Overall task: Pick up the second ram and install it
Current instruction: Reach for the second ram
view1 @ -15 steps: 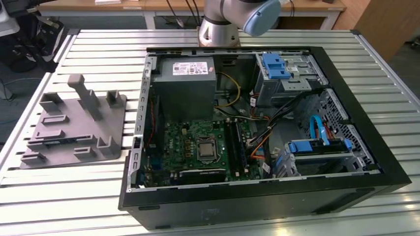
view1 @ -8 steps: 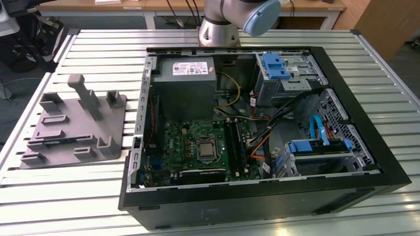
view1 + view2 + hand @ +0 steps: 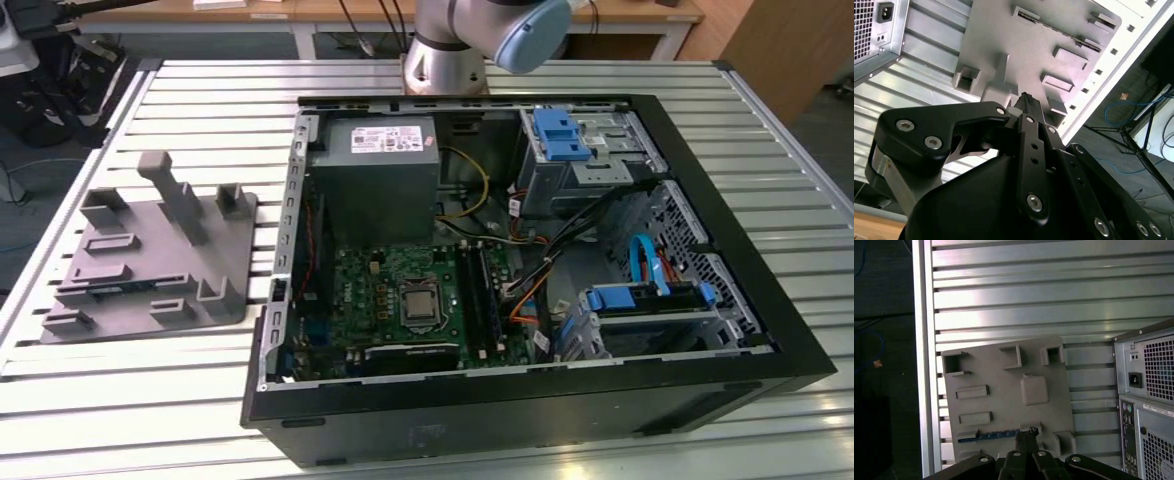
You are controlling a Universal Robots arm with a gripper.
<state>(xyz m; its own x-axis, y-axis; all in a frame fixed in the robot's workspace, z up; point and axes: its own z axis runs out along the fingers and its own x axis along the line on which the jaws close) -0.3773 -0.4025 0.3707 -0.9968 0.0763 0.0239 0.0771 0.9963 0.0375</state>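
Black linkage gripper hangs above the grey moulded holder block, fingertips pressed together with nothing between them, in both wrist views. Second ram, a thin dark green-blue circuit strip, lies in a slot of the holder block, one end just beside the gripper tips in the first wrist view. In the exterior view the strip sits low on the block, at the exterior view's left of the open black computer case with its green motherboard, on a ribbed aluminium table.
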